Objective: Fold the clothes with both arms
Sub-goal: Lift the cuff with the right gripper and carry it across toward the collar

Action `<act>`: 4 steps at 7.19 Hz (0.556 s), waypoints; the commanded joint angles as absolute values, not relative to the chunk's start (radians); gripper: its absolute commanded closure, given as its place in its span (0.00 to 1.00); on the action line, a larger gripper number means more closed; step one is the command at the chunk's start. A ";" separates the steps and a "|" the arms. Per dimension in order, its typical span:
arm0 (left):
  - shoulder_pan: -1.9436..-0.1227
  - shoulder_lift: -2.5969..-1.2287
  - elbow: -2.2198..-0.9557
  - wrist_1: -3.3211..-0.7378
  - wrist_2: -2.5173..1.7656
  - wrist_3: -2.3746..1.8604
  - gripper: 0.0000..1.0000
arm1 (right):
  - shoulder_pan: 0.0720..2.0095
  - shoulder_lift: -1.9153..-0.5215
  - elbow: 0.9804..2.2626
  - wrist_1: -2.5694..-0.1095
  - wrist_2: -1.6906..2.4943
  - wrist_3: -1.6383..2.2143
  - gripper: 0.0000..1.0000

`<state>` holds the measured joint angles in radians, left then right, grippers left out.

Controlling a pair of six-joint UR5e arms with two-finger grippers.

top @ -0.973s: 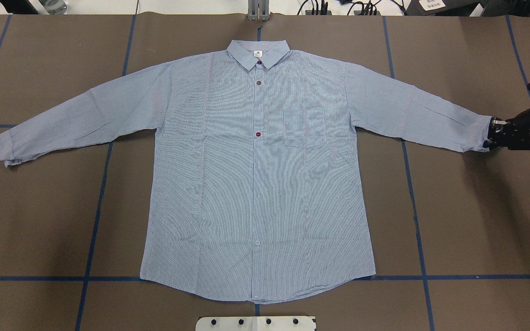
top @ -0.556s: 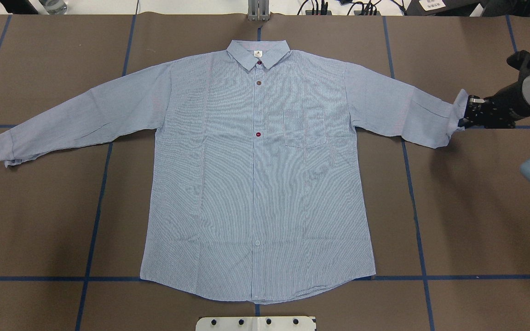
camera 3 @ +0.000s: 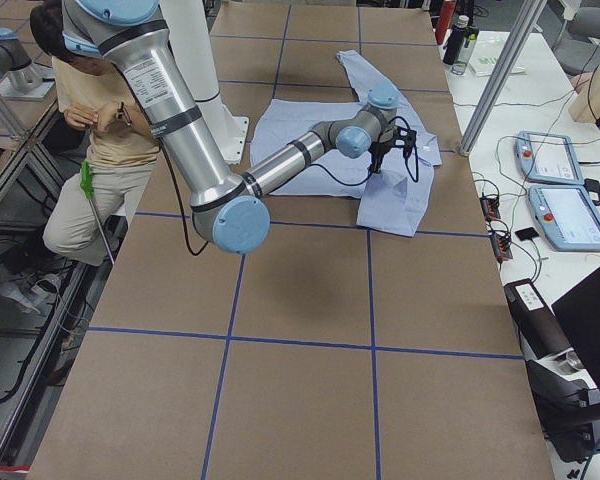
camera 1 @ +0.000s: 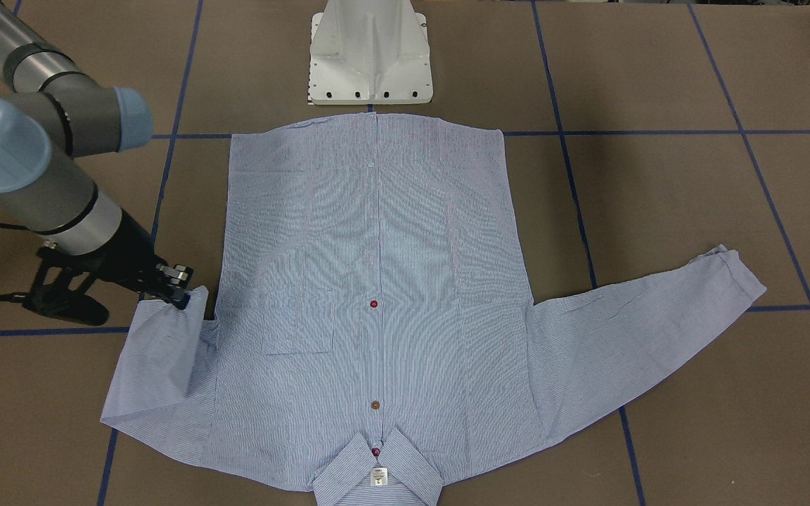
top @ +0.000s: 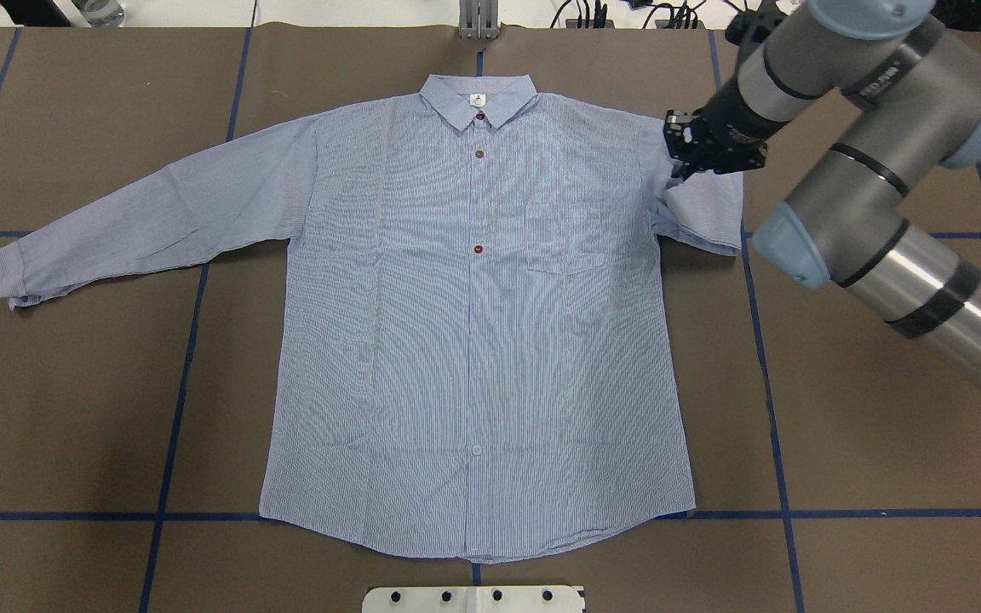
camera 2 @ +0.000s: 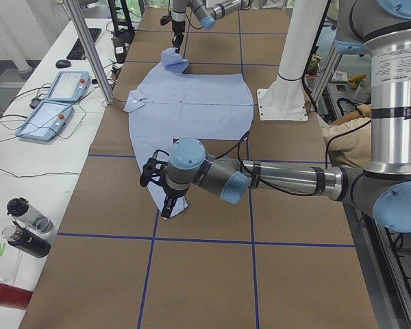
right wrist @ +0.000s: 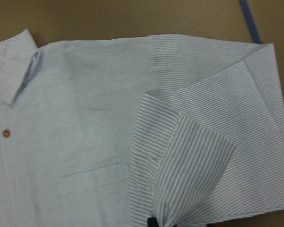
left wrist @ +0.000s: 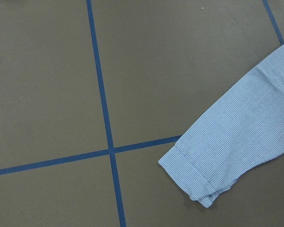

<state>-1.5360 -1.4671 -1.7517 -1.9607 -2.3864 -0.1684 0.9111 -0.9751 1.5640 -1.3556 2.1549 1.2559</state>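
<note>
Item: striped button shirt (top: 473, 340), laid flat and front-up on the brown counter (top: 882, 426), collar at the edge far from my base.
My right tool (top: 682, 166): clenched on the right cuff (right wrist: 180, 161), held raised, with that sleeve doubled back toward the shoulder.
My left tool (camera 2: 166, 205): beside the left cuff (left wrist: 194, 177), which lies flat on the counter. I cannot tell its grip state.

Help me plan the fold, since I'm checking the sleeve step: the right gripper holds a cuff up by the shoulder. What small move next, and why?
Probably carry it a little inward and lower it onto the chest. The right gripper is shut on the cuff, which hangs raised at the shoulder edge of the shirt, with the sleeve doubled but not lying flat.
</note>
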 commanded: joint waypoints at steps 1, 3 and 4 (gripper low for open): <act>-1.537 -1.468 -1.749 -1.962 -2.384 -0.167 0.00 | 0.813 -0.750 1.391 -1.289 2.027 1.452 1.00; -1.537 -1.470 -1.750 -1.963 -2.382 -0.166 0.00 | 0.741 -0.619 1.231 -1.162 1.927 1.551 1.00; -1.537 -1.470 -1.750 -1.967 -2.382 -0.166 0.00 | 0.695 -0.588 1.204 -1.117 1.851 1.552 1.00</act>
